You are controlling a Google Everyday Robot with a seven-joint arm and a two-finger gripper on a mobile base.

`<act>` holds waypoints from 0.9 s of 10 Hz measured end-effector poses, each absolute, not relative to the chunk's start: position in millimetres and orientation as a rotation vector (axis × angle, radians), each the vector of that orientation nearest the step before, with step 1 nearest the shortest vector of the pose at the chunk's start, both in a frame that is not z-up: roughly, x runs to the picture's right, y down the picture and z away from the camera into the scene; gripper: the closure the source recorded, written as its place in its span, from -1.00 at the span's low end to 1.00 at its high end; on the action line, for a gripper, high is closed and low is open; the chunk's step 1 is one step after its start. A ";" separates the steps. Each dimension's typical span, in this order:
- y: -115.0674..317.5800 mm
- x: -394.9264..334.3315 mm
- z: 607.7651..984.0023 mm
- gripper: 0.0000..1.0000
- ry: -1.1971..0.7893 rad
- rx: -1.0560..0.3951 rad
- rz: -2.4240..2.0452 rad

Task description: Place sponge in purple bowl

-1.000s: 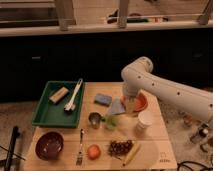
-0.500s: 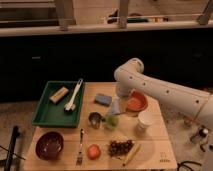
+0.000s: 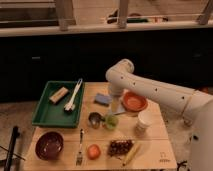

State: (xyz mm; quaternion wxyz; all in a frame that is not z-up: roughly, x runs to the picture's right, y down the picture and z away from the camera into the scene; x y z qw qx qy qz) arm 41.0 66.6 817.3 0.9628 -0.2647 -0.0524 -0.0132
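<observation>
The sponge (image 3: 102,98) is a small flat blue pad lying on the wooden table, between the green tray and the orange bowl. The purple bowl (image 3: 49,145) sits upright at the table's front left corner, with nothing visible inside. My gripper (image 3: 114,95) hangs at the end of the white arm, just right of the sponge and above a pale grey-blue cloth (image 3: 118,106). The arm's wrist hides most of the gripper.
A green tray (image 3: 42,110) at the left holds a tan block (image 3: 59,94) and a white brush (image 3: 74,95). An orange bowl (image 3: 134,101), white cup (image 3: 145,120), metal cup (image 3: 94,119), green item (image 3: 111,121), fork (image 3: 80,146), orange fruit (image 3: 93,151) and grapes (image 3: 120,147) are on the table.
The arm has swung left, bringing the gripper from over the orange bowl to beside the sponge. The sponge and bowls have not moved.
</observation>
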 end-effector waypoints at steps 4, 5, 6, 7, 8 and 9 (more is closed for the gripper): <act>68.8 17.6 829.2 -0.60 -0.125 -0.550 -0.017; 67.0 11.1 831.8 -0.60 -0.129 -0.551 -0.015; 66.3 6.0 837.5 -0.60 -0.132 -0.554 -0.014; 67.0 7.5 841.2 -0.60 -0.126 -0.558 -0.016; 67.3 4.9 844.2 -0.60 -0.122 -0.561 -0.016; 66.2 -6.2 850.8 -0.60 -0.124 -0.566 -0.004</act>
